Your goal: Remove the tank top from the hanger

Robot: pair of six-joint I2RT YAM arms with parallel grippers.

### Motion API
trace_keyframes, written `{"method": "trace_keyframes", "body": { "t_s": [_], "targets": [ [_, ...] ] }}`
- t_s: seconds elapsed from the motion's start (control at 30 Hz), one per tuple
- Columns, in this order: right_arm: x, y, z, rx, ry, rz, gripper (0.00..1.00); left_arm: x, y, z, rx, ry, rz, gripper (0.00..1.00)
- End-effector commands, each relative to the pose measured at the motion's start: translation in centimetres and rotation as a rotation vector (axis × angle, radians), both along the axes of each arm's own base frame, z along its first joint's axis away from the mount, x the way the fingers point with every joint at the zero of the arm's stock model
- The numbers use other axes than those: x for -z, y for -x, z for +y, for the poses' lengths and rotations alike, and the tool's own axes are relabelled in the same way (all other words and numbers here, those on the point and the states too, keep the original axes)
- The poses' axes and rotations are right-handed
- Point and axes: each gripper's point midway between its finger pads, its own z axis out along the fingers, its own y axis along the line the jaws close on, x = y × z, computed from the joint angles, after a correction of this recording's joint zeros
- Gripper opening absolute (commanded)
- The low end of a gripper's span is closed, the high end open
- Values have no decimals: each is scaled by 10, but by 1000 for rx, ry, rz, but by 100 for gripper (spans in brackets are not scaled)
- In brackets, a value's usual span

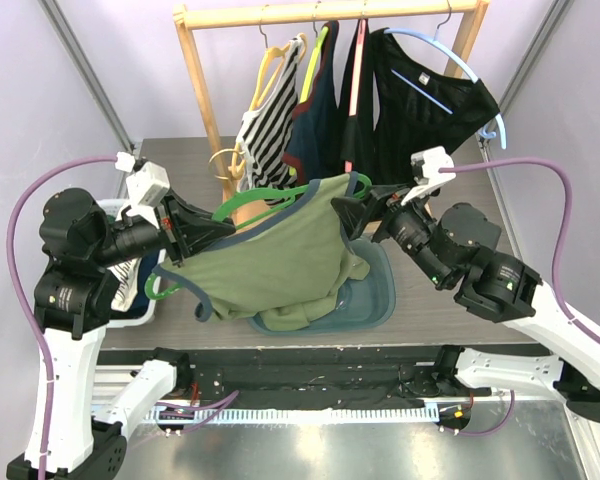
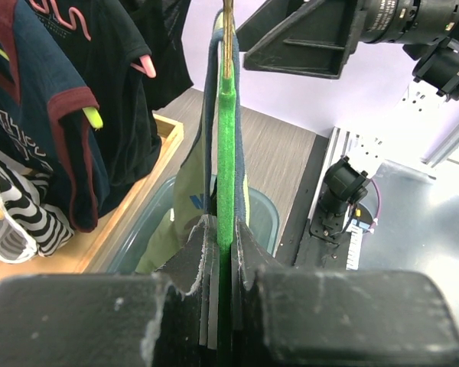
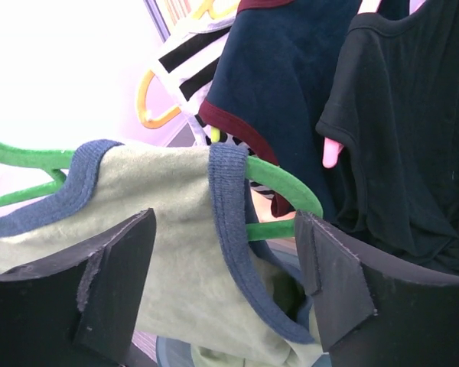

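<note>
Top external cam: saw olive tank top (image 1: pixel 280 265) w/ blue trim draped on green hanger (image 1: pixel 270 197), held up betw. both arms, above teal bin (image 1: pixel 378 300). Saw hem bunched down into that bin. Caught a small blue print on the fabric via left wrist cam, too blurred to read.

Left gripper (image 1: pixel 212 228): clamped tight on hanger's green arm, per left wrist cam, w/ blue-trimmed strap running up either side of it. Right gripper (image 1: pixel 345 212): spread wide, nothing pinched. Per right wrist cam, straddled far shoulder strap & hanger tip. Couldn't tell whether pads (image 3: pixel 115 290) touched cloth.

Surface & room: grey wood-grain table (image 1: pixel 425 318), pale lilac walls, shiny metal plate at near edge. Wooden rack (image 1: pixel 195 90) at back, hung w/ striped top (image 1: pixel 265 125), navy tee (image 1: pixel 315 125) w/ maroon trim & black tee (image 1: pixel 420 110). White basket (image 1: pixel 140 318) at left table edge, just beside left arm, w/ striped cloth inside.

View diffs: got whole garment & basket from top cam only. Got the clamp line on the hanger from left wrist only, plus right gripper's black fingers overhead. Got hanger's rounded green end poking out under the strap from right wrist & top cams, w/ yellow hanger & pink hanger tip behind.
</note>
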Motion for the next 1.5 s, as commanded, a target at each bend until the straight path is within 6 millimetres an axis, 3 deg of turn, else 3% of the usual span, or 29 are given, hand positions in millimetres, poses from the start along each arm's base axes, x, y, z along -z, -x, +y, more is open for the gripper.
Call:
{"method": "trace_keyframes", "body": {
  "t_s": [0.0,0.2,0.53,0.63,0.9,1.07,1.27,1.33,1.37,1.43,1.47],
  "targets": [
    [-14,-5,8,-6,-16,-17,79,-17,15,0,35,12,-75,0],
    [-17,-6,23,-45,-32,-12,63,-18,15,0,36,13,-77,0],
    [-21,2,23,-84,-74,-8,10,-8,9,1,15,-1,-77,0],
    [-24,9,15,-93,-94,-6,2,-1,-2,4,-28,-18,-87,0],
    [-28,17,-38,27,-142,-13,1,19,-29,14,-132,-92,-145,0],
    [-19,6,-60,166,-136,25,1,23,-27,15,-135,-106,-157,0],
    [21,-33,-105,511,-56,149,1,20,-12,14,-94,-113,-159,0],
    [30,-44,-113,541,-50,189,1,19,-5,14,-76,-118,-157,0],
    [37,-57,-134,619,-46,213,1,21,-2,14,-71,-126,-148,0],
    [47,-66,-139,611,-48,253,1,19,4,15,-62,-137,-167,0],
    [56,-75,-151,644,-42,279,1,21,6,16,-62,-142,-158,0]
  ]
}}
